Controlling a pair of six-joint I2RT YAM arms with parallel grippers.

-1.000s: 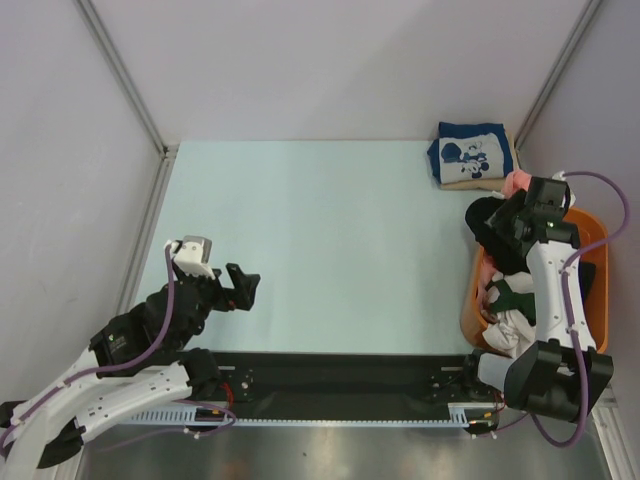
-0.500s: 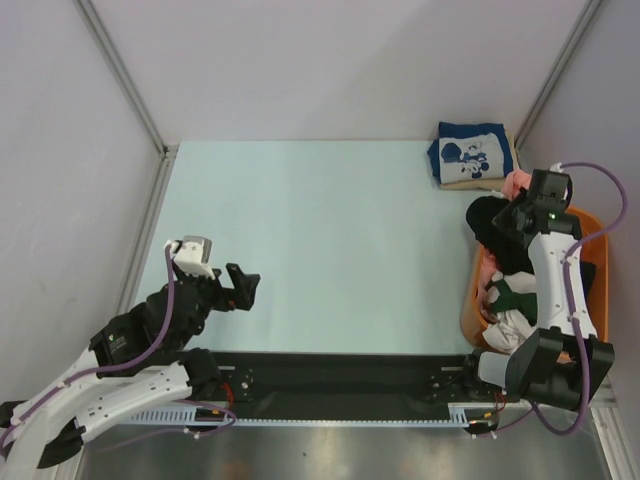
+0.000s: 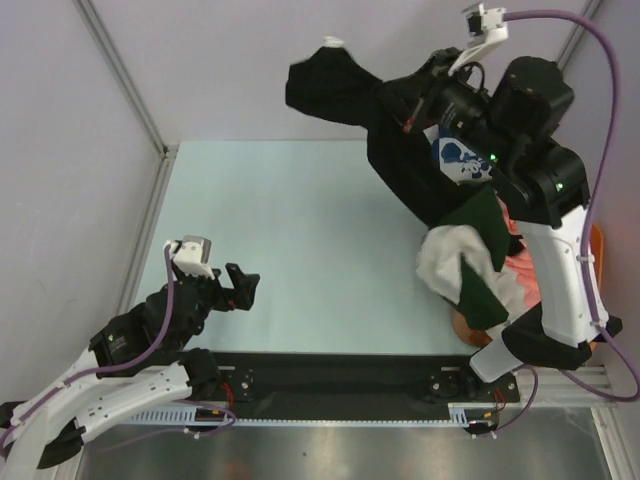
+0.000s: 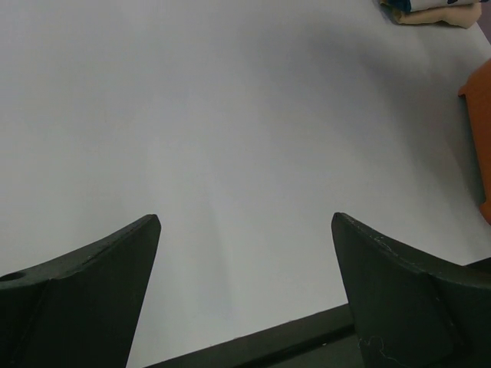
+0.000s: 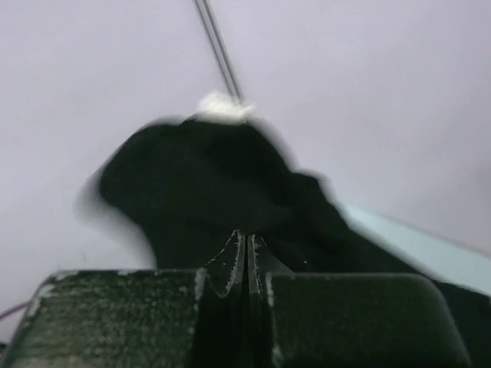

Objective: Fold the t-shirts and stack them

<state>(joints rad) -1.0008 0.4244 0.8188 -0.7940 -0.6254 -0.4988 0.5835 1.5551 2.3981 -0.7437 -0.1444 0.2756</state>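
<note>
Up at one o'clock, the right gripper (image 3: pixel 404 112) has snapped shut on the large black cloth t-shirt (image 3: pixel 335 88) and hoisted it high in the air — ready, I'd say, to spread for folding — while the left gripper (image 3: pixel 243 285) waits wide open, empty, at eight o'clock.

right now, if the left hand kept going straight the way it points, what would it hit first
The way looks free: only bare table lies ahead of the open left hand. The orange basket and the folded stack sit right of its line, though depth is unclear.
</note>
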